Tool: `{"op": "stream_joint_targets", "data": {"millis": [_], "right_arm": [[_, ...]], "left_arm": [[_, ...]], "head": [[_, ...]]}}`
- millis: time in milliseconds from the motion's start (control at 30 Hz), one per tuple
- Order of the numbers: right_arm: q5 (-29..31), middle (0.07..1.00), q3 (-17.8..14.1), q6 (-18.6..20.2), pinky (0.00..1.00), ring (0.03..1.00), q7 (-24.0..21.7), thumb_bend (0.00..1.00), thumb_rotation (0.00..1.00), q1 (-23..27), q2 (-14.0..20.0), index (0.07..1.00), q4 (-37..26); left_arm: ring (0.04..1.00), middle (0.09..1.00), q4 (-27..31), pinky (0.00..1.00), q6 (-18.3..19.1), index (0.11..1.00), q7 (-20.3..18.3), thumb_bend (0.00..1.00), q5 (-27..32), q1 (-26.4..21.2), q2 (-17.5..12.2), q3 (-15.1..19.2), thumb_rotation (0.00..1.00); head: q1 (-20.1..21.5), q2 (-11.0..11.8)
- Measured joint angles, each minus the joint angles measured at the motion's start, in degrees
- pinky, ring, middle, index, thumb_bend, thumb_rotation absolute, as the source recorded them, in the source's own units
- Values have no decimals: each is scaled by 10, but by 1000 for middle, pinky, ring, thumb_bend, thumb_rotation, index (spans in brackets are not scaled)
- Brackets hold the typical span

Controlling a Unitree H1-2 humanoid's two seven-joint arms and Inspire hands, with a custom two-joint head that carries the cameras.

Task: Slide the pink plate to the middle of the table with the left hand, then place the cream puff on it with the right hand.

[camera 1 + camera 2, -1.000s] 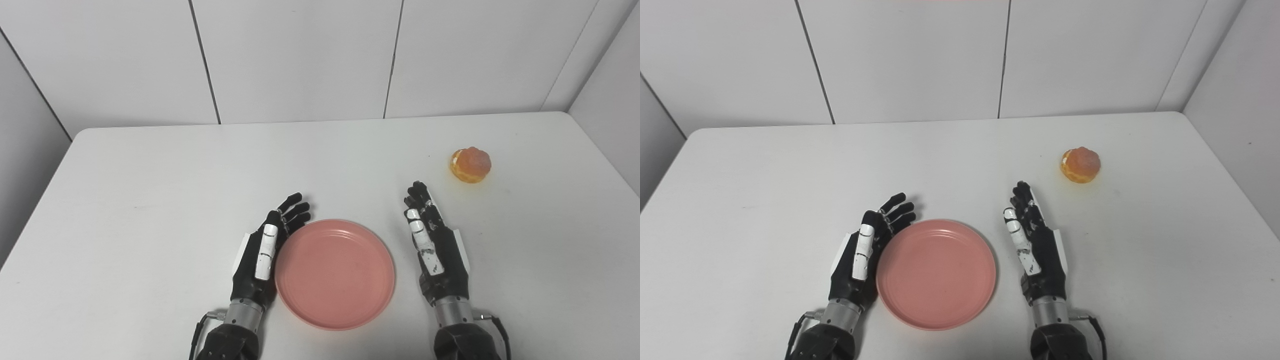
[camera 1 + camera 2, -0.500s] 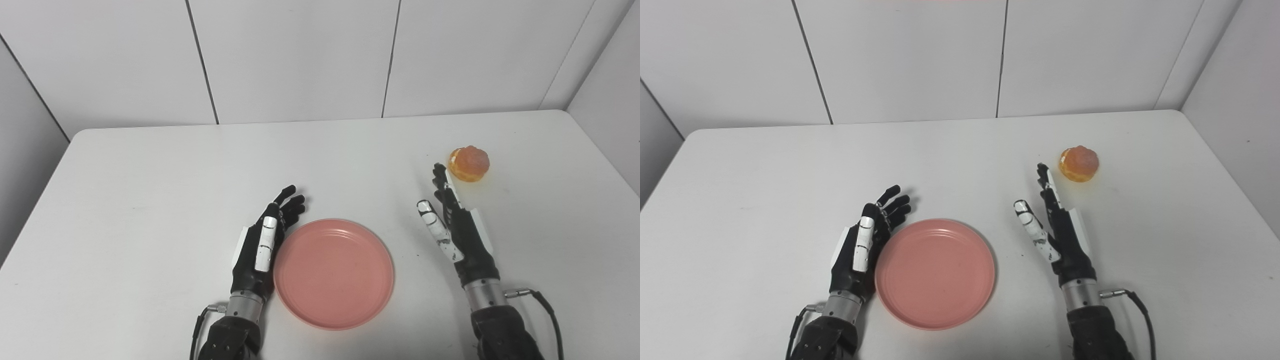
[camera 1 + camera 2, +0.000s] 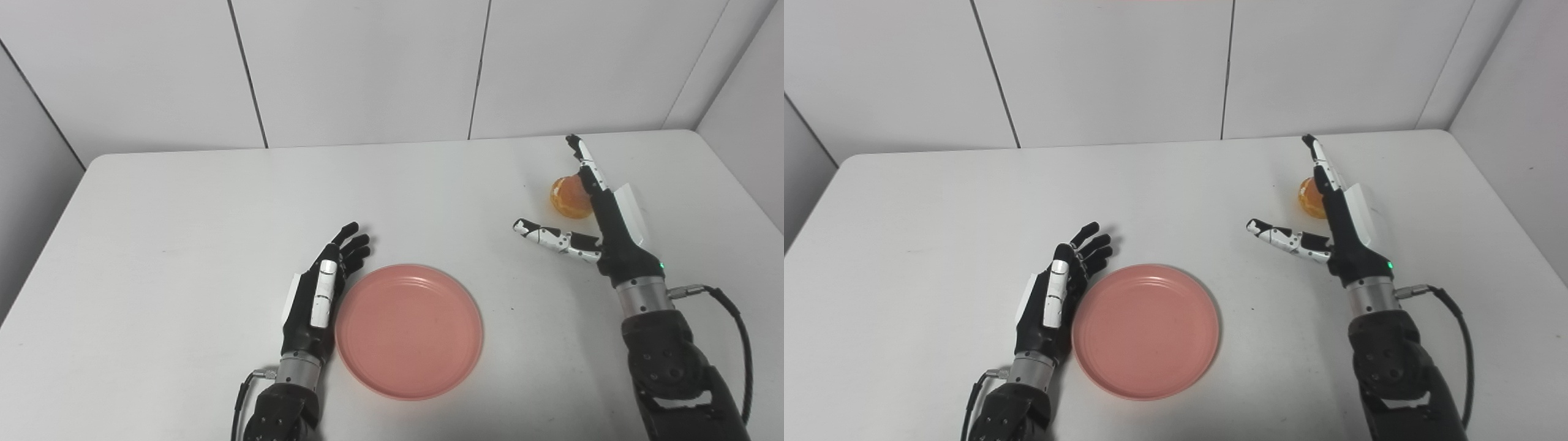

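The pink plate (image 3: 408, 331) lies flat near the table's front middle. My left hand (image 3: 318, 294) rests open against the plate's left rim, fingers pointing away from me. The cream puff (image 3: 568, 196), orange and round, sits at the back right of the table. My right hand (image 3: 603, 220) is raised and open, thumb spread out to the left, fingers stretched over the puff and hiding its right part. It also shows in the right eye view (image 3: 1338, 223), where the puff (image 3: 1309, 196) peeks out to the left of the fingers. Whether the fingers touch the puff I cannot tell.
The white table (image 3: 184, 214) is bounded by white panel walls at the back and right. A cable (image 3: 732, 331) trails from my right wrist.
My right hand has moved forward and right from beside the plate to above the cream puff, and its thumb has spread wide. My left hand and the plate have stayed put.
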State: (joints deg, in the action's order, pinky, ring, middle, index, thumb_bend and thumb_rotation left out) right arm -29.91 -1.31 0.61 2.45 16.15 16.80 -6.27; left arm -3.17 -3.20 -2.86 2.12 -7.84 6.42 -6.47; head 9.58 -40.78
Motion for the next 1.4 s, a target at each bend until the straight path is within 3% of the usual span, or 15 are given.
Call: {"op": "stream_joint_targets", "data": {"millis": [67, 133, 333, 667, 800, 1100, 1400], "right_arm": [[-10, 938, 0, 1, 787, 891, 0, 788, 474, 8, 10, 947, 6], [-13, 944, 0, 2, 798, 899, 0, 801, 475, 11, 17, 951, 15], [-22, 941, 1, 14, 783, 892, 2, 797, 444, 31, 18, 954, 68], [-44, 927, 17, 29, 739, 872, 22, 833, 456, 111, 22, 942, 179], [-50, 935, 26, 29, 754, 883, 26, 838, 469, 133, 33, 946, 226], [-71, 946, 63, 31, 893, 935, 29, 835, 462, 185, 70, 945, 301], [-79, 938, 92, 31, 899, 923, 31, 829, 404, 211, 88, 929, 358]], "left_arm": [[826, 822, 0, 864, -2, 820, 0, 625, 0, 0, 0, 0, 1000], [824, 822, 0, 859, -2, 817, -1, 625, 1, 0, 0, 2, 1000], [849, 838, 2, 894, -2, 833, -14, 639, 15, 0, -9, 5, 1000], [863, 849, 15, 916, 11, 841, -27, 644, 16, 4, -22, 8, 1000], [861, 847, 18, 915, 12, 840, -31, 632, 28, 6, -26, 9, 1000], [869, 853, 20, 921, 14, 844, -40, 650, 33, 6, -32, 8, 1000], [862, 848, 20, 911, 14, 837, -44, 641, 39, 6, -35, 9, 1000]], "head": [[0, 0], [41, 12], [77, 18], [88, 22], [93, 23], [93, 24], [117, 31]]}}
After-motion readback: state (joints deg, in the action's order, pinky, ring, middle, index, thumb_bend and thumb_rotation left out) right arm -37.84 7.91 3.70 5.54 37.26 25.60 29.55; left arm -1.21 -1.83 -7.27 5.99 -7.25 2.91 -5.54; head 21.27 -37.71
